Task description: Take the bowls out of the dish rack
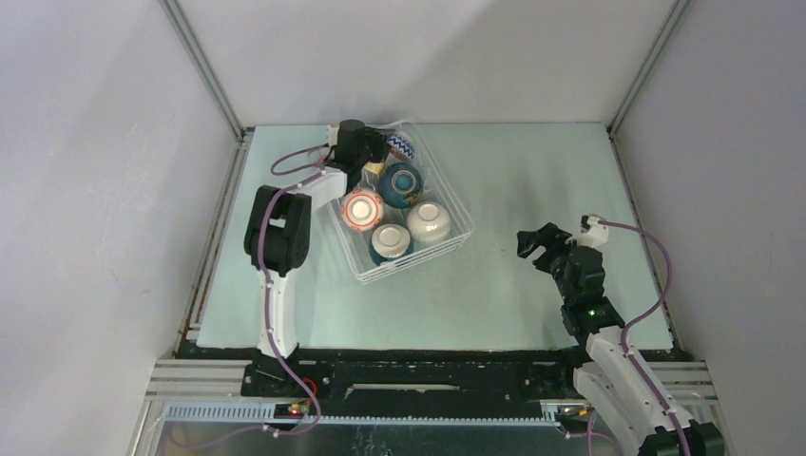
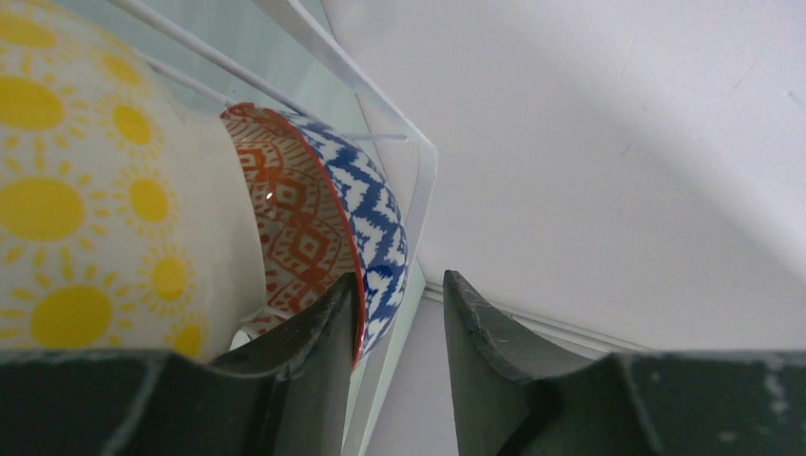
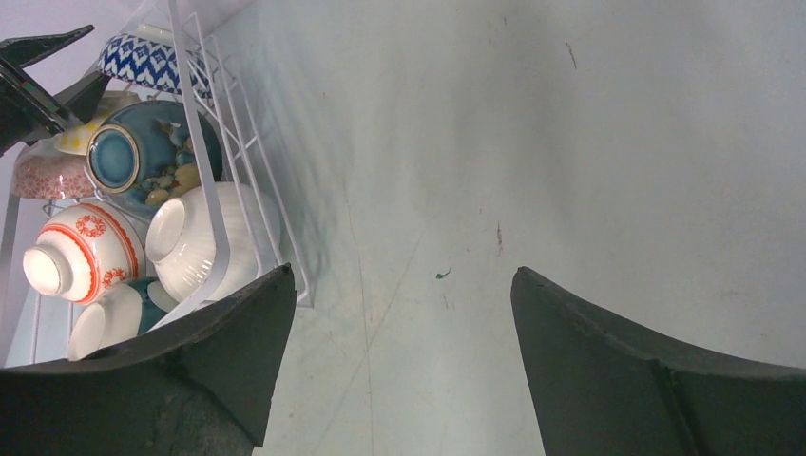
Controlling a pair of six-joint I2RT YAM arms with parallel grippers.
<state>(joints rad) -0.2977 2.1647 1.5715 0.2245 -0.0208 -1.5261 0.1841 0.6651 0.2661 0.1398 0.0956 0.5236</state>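
Bowls, varied patterns, in wire dish rack

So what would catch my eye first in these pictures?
A white wire rack just left of centre on the table, crowded with patterned bowls. The left hand straddles the rim of a blue zigzag bowl at the rack's far corner. The right hand hangs open off to the right.

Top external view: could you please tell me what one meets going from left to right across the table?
Left arm → red-patterned bowl → white bowl → right rim of the dish rack → right gripper.
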